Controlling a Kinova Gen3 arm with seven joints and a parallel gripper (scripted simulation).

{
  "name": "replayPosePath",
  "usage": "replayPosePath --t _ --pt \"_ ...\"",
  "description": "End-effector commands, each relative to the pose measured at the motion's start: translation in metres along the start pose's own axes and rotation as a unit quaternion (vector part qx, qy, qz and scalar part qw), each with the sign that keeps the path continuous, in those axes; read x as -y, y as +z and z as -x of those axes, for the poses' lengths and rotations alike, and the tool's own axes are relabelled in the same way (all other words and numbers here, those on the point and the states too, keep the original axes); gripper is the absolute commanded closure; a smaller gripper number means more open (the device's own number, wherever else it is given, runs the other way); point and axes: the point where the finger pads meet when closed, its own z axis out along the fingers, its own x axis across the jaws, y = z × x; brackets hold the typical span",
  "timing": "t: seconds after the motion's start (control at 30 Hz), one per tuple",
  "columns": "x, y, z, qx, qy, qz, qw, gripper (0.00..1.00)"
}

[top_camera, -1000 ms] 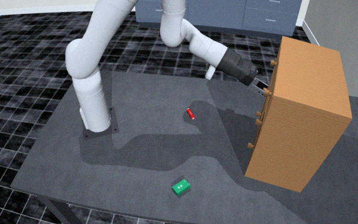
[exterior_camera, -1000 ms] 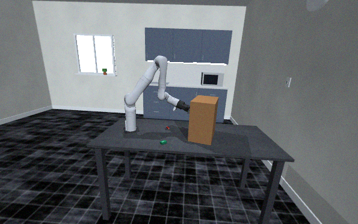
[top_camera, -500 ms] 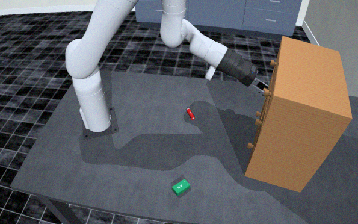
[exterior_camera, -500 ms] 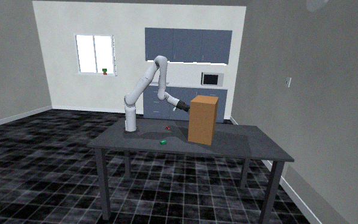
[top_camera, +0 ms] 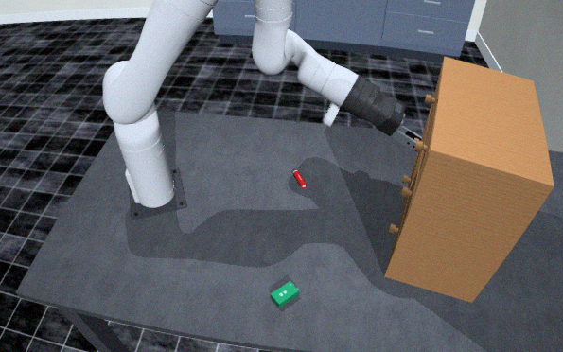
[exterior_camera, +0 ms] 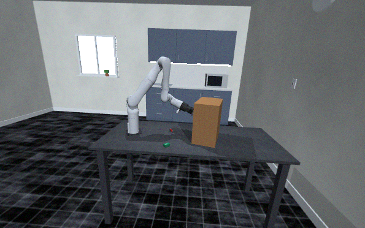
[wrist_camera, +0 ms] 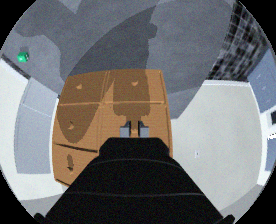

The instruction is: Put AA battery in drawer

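The red AA battery (top_camera: 299,179) (exterior_camera: 171,130) lies on the table between the arm's base and the chest. The tall wooden chest (top_camera: 484,123) (exterior_camera: 207,122) stands upright, its drawer fronts toward the arm. My gripper (top_camera: 417,141) (wrist_camera: 134,126) is at the left drawer of the middle row (wrist_camera: 157,122), its fingers closed in on both sides of that drawer's knob. This drawer looks pushed in. In the wrist view the chest appears upside down, so its left column is on the right. My fingertips are hidden behind the chest in the exterior view.
A green block (top_camera: 284,294) (exterior_camera: 166,144) (wrist_camera: 22,57) lies near the table's front edge. Other knobs stick out below and beside my gripper. Dark gaps border the top right drawer (wrist_camera: 84,162); I cannot tell whether it stands slightly out.
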Motion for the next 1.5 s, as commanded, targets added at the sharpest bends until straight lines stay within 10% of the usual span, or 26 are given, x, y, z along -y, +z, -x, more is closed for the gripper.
replayPosePath --t 0.0,1.47 --pt "-0.001 0.002 0.0 0.0 -0.003 0.0 1.0 0.63" --pt "0.005 -0.013 0.005 0.006 -0.002 -0.001 1.0 0.63"
